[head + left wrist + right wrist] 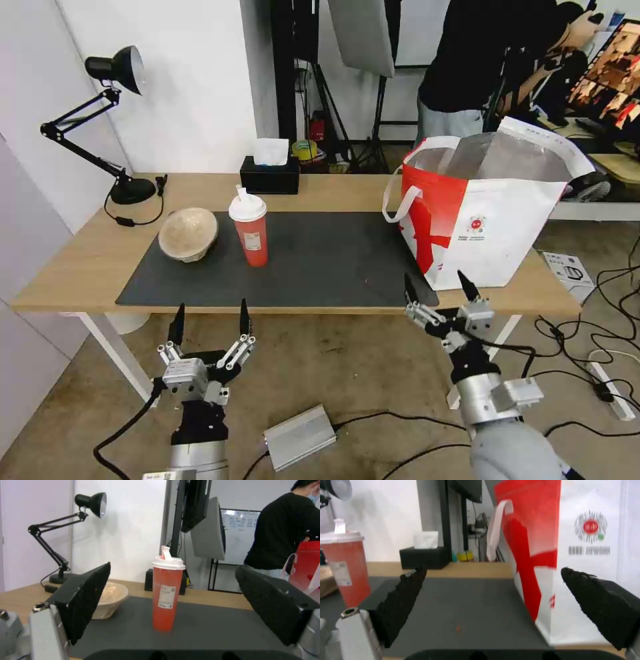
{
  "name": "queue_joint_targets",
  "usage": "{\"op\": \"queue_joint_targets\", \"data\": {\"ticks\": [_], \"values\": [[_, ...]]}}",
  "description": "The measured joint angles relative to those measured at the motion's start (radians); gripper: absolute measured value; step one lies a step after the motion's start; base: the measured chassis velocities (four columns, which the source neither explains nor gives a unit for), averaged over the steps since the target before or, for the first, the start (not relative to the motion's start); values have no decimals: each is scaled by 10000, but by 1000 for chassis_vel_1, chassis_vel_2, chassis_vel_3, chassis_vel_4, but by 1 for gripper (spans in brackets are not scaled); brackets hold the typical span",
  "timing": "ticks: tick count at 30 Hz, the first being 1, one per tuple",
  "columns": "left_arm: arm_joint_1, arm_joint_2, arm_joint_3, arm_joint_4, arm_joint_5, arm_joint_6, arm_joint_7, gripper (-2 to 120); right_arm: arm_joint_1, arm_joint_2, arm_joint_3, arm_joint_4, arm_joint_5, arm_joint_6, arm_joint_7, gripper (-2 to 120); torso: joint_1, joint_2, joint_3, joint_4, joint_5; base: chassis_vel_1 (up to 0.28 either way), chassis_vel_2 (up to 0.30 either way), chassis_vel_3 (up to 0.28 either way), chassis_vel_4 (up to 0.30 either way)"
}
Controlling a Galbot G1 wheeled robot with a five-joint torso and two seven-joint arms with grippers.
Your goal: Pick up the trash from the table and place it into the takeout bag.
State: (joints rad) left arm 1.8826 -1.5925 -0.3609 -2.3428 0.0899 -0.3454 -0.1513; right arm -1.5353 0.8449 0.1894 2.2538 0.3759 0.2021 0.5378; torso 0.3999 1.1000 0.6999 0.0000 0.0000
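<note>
Ready to pick up trash: left gripper (211, 315) and right gripper (440, 286), both with fingers spread apart and empty, hang off the near edge of the table (80, 263). On its grey mat (320, 260) stand the red cup (250, 230), the tan bowl (189, 233) beside it, and the takeout bag (490, 213) at the mat's right end.

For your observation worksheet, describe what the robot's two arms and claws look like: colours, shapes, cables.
Both arms are alike. The left claw and the right claw each carry two pointed black fingers, rough-surfaced, on silver metal brackets. Behind each bracket sits a black wrist section, then a rounded silver-grey arm segment. Black cables run from both wrists. No markings are legible.
</note>
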Motion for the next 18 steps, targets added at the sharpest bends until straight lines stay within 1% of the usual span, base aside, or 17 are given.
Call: {"op": "queue_joint_targets", "data": {"ticks": [4,10,18], "values": [[4,0,18,21,-3,-14,0,100,-429,73,-63,58,4,118,-22,100,0,0,0,0,0,0,0,0,0],[11,0,34,32,-3,-19,2,100,-909,286,-143,1,-359,195,32,100,0,-1,0,-1,0,0,0,0,0],[28,1,42,37,17,-20,23,100,-1075,380,-251,-59,-616,166,285,100,0,-1,0,0,0,0,0,0,0]]}}
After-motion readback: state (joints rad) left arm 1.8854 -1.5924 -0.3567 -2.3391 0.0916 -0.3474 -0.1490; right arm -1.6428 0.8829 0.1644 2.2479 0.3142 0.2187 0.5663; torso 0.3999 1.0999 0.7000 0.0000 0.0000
